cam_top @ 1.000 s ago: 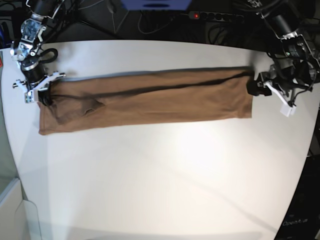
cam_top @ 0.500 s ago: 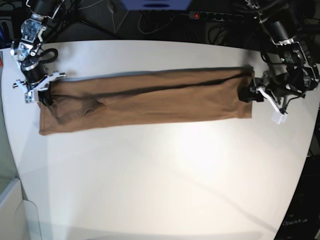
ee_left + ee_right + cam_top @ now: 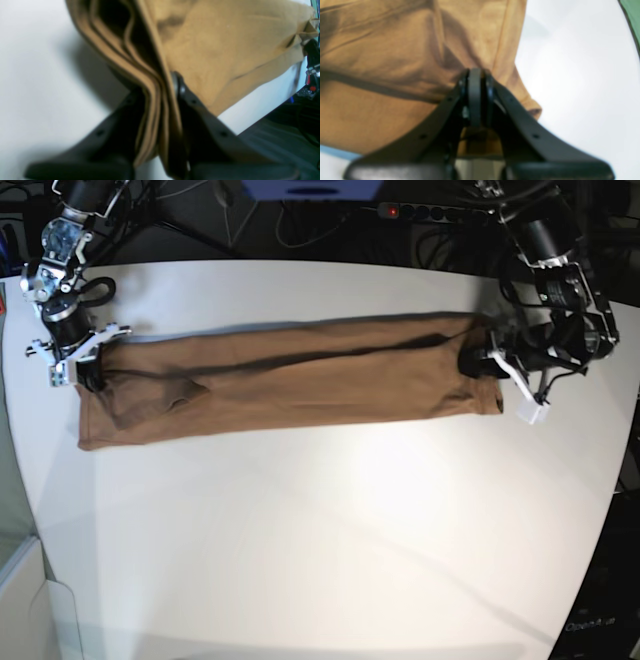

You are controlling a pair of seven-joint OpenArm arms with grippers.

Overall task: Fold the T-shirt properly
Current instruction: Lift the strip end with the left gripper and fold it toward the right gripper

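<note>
The tan-brown T-shirt (image 3: 300, 385) lies as a long narrow strip across the white table (image 3: 330, 530). My left gripper (image 3: 478, 362) is at the strip's right end. In the left wrist view the gripper (image 3: 160, 92) is shut on several folded layers of the T-shirt (image 3: 225, 50), lifted a little off the table. My right gripper (image 3: 88, 370) is at the strip's left end. In the right wrist view the gripper (image 3: 475, 75) is shut, with the T-shirt's cloth (image 3: 382, 62) pinched between the fingers.
The table's far edge runs behind the shirt, with a power strip (image 3: 430, 212) and cables beyond it. The table's right edge curves close to my left arm. A white bin corner (image 3: 25, 600) stands at the lower left.
My left gripper has moved left with the shirt's right end, so that end has come inward and bunches slightly. The right arm and left end have not moved.
</note>
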